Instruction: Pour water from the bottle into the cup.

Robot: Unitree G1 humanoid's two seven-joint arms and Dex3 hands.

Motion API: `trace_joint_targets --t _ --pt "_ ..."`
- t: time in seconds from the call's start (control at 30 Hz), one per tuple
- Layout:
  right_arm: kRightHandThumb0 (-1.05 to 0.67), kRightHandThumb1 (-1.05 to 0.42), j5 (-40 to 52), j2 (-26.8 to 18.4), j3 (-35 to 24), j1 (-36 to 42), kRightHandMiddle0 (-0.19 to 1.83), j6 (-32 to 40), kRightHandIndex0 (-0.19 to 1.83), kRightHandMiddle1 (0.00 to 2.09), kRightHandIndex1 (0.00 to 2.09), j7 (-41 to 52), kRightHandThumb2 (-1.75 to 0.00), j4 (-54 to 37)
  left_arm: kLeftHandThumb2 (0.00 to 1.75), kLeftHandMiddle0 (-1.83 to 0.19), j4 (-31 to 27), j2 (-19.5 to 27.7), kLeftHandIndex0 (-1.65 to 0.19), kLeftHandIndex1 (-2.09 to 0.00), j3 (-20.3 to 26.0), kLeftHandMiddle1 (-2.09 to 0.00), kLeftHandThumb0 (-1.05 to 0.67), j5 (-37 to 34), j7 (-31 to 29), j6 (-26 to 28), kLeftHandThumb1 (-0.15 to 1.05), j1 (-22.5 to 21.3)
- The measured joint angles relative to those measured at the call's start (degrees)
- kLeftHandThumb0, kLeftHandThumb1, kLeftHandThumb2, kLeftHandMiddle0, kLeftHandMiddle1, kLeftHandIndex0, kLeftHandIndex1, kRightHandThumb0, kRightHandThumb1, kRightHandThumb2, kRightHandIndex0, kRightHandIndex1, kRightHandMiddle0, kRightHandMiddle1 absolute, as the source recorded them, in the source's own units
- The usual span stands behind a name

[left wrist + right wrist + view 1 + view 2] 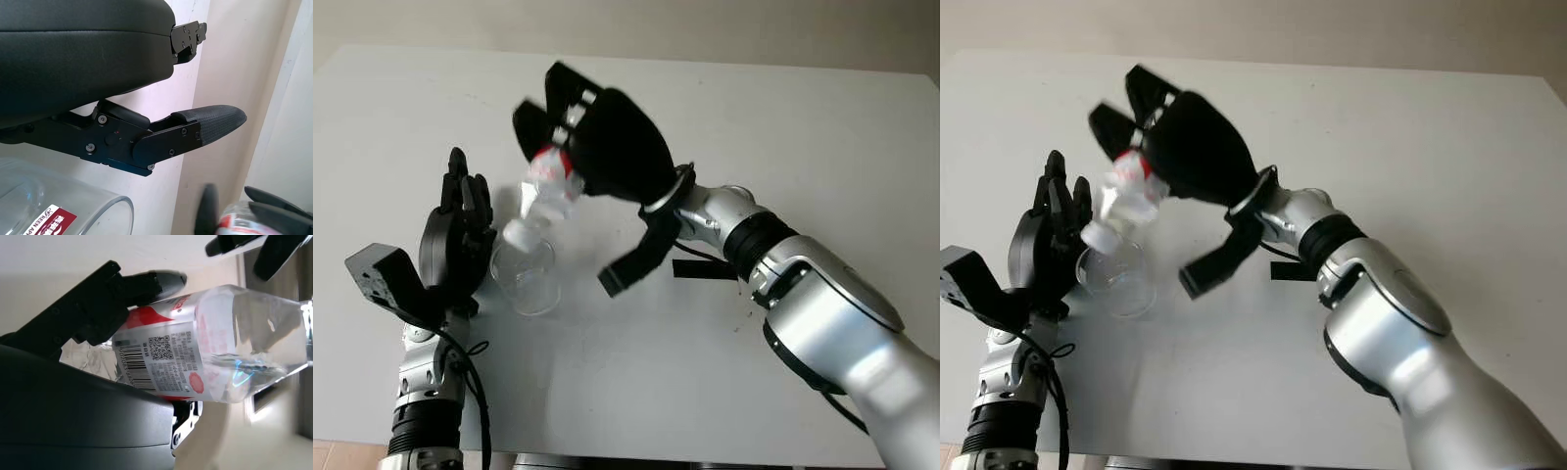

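My right hand (592, 137) is shut on a clear plastic bottle (550, 184) with a red and white label. It holds the bottle tilted, white cap end (521, 233) lowest, just above the rim of the clear cup (529, 282). The cup stands on the white table (783, 117) at the left. My left hand (460, 220) is open, upright right beside the cup's left side; I cannot tell whether it touches the cup. The right wrist view has the bottle (215, 357) lying across the palm. The cup rim (73, 203) is close under the left hand in the left wrist view.
A short black strip (705, 266) lies on the table under my right forearm. The table's far edge runs along the wall at the back, and its front edge is near my body.
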Motion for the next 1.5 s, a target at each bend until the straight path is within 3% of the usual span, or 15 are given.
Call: trace_joint_targets --t 0.07,0.13,0.2,0.47,0.57,0.77,0.97,1.27,1.5 --pt "-0.09 -0.77 9.5 0.8 -6.4 2.2 1.02 -0.4 1.41 2.09 2.09 10.7 -0.70 -0.5 0.69 0.19 -0.1 0.0 0.19 0.00 0.0 0.00 -0.76 0.0 0.0 0.0 1.05 0.1" --pt "-0.14 -0.95 17.8 1.2 -11.9 4.4 1.08 0.0 1.39 2.09 2.09 20.1 -0.40 -1.8 0.68 0.19 -0.3 0.1 0.19 0.00 0.1 0.00 -0.76 0.0 0.0 0.0 1.05 0.3" --pt "-0.18 -1.02 25.0 1.5 -16.9 6.3 1.11 3.4 1.38 2.09 2.09 29.2 -0.27 -4.4 0.68 0.19 -0.3 0.2 0.19 0.00 0.2 0.00 -0.76 -0.1 0.0 0.1 1.05 0.3" --pt "-0.20 -1.05 44.8 1.2 -30.5 13.6 1.07 21.8 1.20 2.09 2.09 53.2 -0.26 -18.4 0.67 0.19 -0.3 0.3 0.19 0.00 0.3 0.00 -0.77 -0.1 -0.3 0.3 1.05 0.3" --pt "-0.25 -1.05 50.3 0.4 -33.9 18.2 0.87 32.2 1.13 2.09 2.09 58.4 -0.23 -27.4 0.67 0.19 -0.2 0.3 0.19 0.00 0.3 0.00 -0.77 -0.1 -0.5 0.4 1.05 0.3" --pt "-0.32 -1.05 56.3 -3.4 -38.9 26.7 0.75 44.7 1.29 2.09 2.09 63.7 -0.26 -42.5 0.67 0.19 0.1 0.4 0.19 0.00 0.2 0.00 -0.76 -0.1 -1.0 0.4 1.05 0.1" --pt "-0.36 -1.05 56.8 -8.5 -40.3 34.1 0.67 51.8 1.25 2.09 2.09 68.2 -0.27 -52.6 0.71 0.19 0.7 0.4 0.19 0.00 -0.1 0.00 -0.75 -0.1 -1.4 0.4 1.05 -0.3" --pt "-0.41 -1.05 58.3 -8.4 -40.5 42.4 0.69 62.3 1.34 2.09 2.09 65.0 -0.35 -65.4 0.70 0.19 0.7 0.4 0.19 0.00 -0.3 0.00 -0.77 -0.1 -1.2 1.2 1.05 -0.5" --pt "-0.40 -1.05 56.7 -8.4 -39.5 43.1 0.75 66.7 1.35 2.09 2.09 63.8 -0.37 -66.0 0.69 0.19 0.4 0.3 0.19 0.00 -0.3 0.00 -0.76 -0.3 -1.3 1.5 1.05 -0.4"
